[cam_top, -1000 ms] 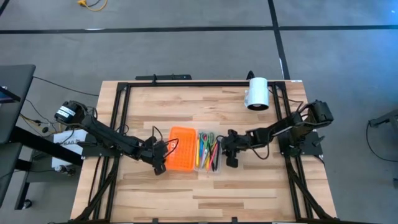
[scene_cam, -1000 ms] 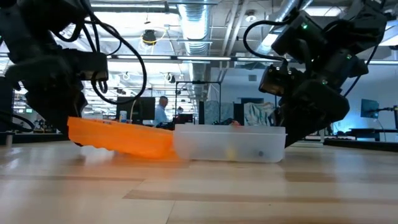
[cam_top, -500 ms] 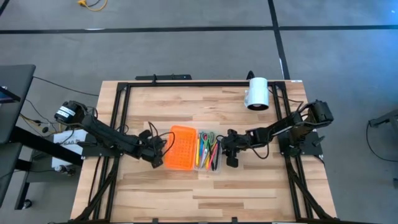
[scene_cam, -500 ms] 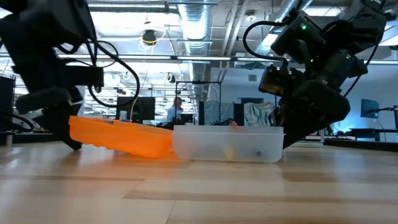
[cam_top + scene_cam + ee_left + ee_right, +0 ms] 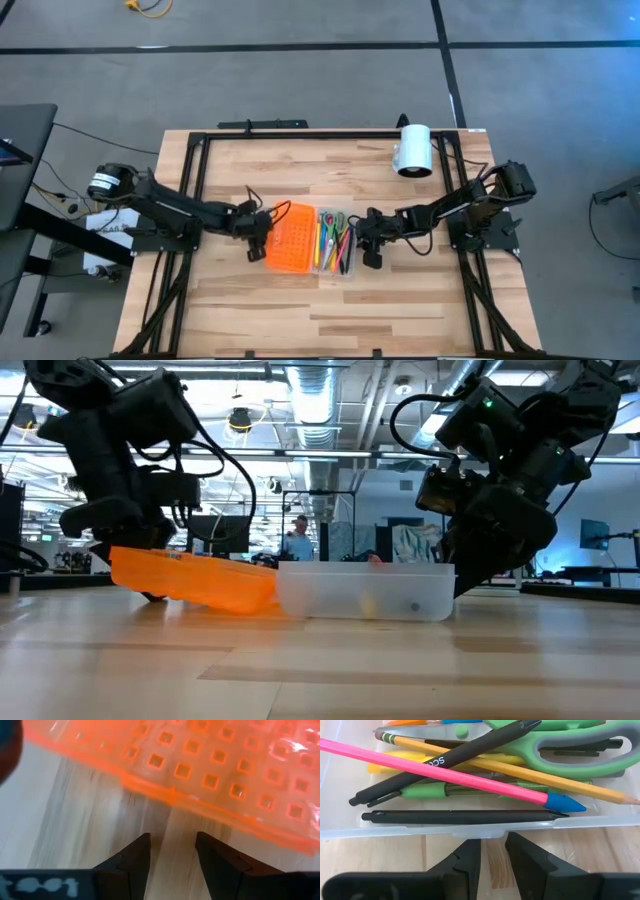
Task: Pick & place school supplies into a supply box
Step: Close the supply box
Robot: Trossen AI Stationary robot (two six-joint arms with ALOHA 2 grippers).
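Note:
The supply box (image 5: 368, 592) is a clear case at the table's middle. Its orange lid (image 5: 290, 238) lies open to the left, joined at the box's left side, with its free edge raised off the table. Pens, pencils and green scissors (image 5: 570, 750) lie inside the box (image 5: 420, 831). My left gripper (image 5: 172, 840) is open just left of the lid's free edge (image 5: 200, 807), with bare table between. My right gripper (image 5: 492, 845) is open at the box's right wall, with only table between its fingers. My right gripper's fingertips (image 5: 470, 849) stand right at the box's right long wall, slanting down from the table's right. I cannot tell whether they touch it. My left gripper touches nothing.
A white cylinder (image 5: 413, 150) lies at the far right of the table. A black frame (image 5: 190, 190) runs along the table's edges. Bare wood lies near and far of the box.
My left gripper has moved along the lid's left edge toward the table's far edge, and its wrist has rolled. It has stayed open. The box, the lid and my right gripper have kept their places.

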